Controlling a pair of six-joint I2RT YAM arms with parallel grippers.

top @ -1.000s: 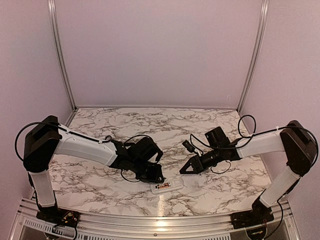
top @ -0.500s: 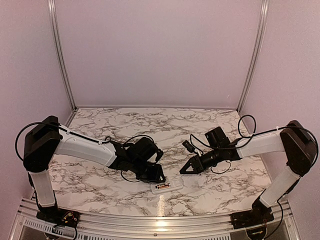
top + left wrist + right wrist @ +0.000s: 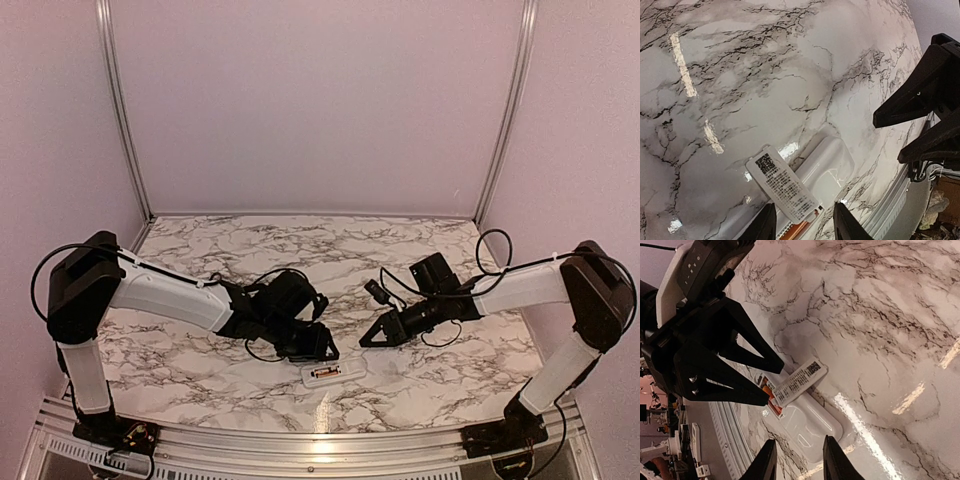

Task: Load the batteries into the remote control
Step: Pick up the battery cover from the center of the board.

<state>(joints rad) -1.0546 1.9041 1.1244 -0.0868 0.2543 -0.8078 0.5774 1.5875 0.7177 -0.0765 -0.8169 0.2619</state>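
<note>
The white remote control [image 3: 335,373] lies back up near the table's front edge. Its bare back shows in the left wrist view [image 3: 829,165] and in the right wrist view [image 3: 812,427]. Coppery-orange batteries [image 3: 769,390] sit in its recess, one end showing from the left wrist [image 3: 799,230]. A loose white cover with a printed label [image 3: 782,186] lies slanted across the recess [image 3: 797,381]. My left gripper [image 3: 804,226] is open, its fingers either side of the cover's end without touching it. My right gripper [image 3: 800,460] is open and empty above the remote's other end.
Both grippers come together over the remote, the left gripper [image 3: 322,350] and the right gripper [image 3: 366,341] close to each other. The aluminium rail [image 3: 320,440] runs just in front of the remote. Marble tabletop [image 3: 300,250] stretches behind.
My left gripper's jaws have spread apart and it has shifted slightly to the right. The right arm and the remote have barely moved.
</note>
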